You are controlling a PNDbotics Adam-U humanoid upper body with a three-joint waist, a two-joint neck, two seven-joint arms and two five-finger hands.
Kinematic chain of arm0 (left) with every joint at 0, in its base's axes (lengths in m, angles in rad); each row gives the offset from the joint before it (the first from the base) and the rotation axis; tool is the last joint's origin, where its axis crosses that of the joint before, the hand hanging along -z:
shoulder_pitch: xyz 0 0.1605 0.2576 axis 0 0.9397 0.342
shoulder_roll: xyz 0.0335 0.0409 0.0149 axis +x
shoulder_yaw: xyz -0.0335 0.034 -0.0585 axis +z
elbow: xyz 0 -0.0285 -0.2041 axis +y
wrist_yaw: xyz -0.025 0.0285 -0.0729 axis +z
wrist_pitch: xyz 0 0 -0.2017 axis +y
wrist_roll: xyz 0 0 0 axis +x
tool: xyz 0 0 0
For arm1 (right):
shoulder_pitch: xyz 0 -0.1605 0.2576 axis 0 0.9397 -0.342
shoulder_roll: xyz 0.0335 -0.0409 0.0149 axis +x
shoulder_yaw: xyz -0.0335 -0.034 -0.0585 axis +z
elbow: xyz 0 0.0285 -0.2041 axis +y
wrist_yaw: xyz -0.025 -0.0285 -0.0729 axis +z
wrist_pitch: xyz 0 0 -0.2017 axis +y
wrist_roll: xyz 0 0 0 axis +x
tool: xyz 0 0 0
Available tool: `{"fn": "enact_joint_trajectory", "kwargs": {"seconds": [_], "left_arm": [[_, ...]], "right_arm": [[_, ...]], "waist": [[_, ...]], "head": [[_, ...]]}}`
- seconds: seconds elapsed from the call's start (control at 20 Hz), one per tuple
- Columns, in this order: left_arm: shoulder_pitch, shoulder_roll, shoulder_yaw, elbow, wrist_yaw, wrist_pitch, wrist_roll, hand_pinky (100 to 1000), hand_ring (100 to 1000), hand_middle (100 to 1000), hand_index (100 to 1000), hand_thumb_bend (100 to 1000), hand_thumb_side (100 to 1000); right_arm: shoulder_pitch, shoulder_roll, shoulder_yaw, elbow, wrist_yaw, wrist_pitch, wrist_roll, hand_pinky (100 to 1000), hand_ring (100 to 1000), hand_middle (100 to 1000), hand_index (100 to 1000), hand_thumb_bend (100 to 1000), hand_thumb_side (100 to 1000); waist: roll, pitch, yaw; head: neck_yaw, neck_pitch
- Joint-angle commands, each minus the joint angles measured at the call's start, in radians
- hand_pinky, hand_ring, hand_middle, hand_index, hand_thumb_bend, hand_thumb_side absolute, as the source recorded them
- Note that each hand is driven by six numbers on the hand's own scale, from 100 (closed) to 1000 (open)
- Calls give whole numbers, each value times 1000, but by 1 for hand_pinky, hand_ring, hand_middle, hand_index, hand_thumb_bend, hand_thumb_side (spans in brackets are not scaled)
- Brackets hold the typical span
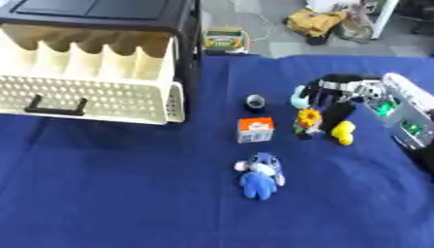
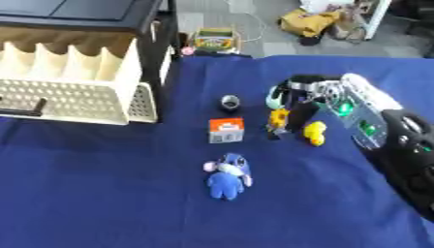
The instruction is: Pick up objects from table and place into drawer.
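I see my right hand [image 1: 332, 99] reaching in from the right side, low over the blue cloth of the table [image 1: 127, 193]. Its black fingers [image 1: 337, 115] point down and to the left, and they sit right among a small cluster of toys. Whether those fingers are closed on anything or just hanging over the pieces, I cannot tell. My left hand shows in neither eye.

Just left of the fingers stands a small orange-and-yellow figure [image 1: 308, 121], upright, so close that it looks to be touching them. Just right of the fingers lies a yellow toy [image 1: 343, 132]. A pale teal object [image 1: 298, 98] sits at the far left edge of the hand, partly hidden by it.

Left of that cluster, a little apart, is a small dark round object [image 1: 255, 101], and nearer to me than it a small box [image 1: 254, 130] with an orange top and grey-white sides. Nearer still, well apart from the hand, a blue plush toy [image 1: 259, 176] lies on the cloth with its head toward the far side.

At the far left the cream drawer [image 1: 93, 97] is pulled out of its black cabinet [image 1: 101, 14]. It has a perforated front with a dark handle [image 1: 55, 106]. I see nothing in the part of it that shows; every toy I can make out is on the table
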Motion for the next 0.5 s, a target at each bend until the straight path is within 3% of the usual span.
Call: {"fn": "enact_joint_trajectory", "kwargs": {"seconds": [0.05, 0.5], "left_arm": [[-9, 11, 15, -12, -1, 0, -2, 100, 100, 100, 714, 205, 1000], [-7, 9, 15, -12, 2, 0, -2, 100, 100, 100, 711, 203, 1000]], "right_arm": [[-17, -17, -5, 14, 21, -2, -2, 618, 729, 717, 847, 594, 302], [-16, -12, 1, 29, 19, 6, -25, 528, 664, 661, 791, 569, 260]], "waist": [[1, -19, 3], [1, -19, 5]], "head": [[-3, -11], [-2, -10]]}}
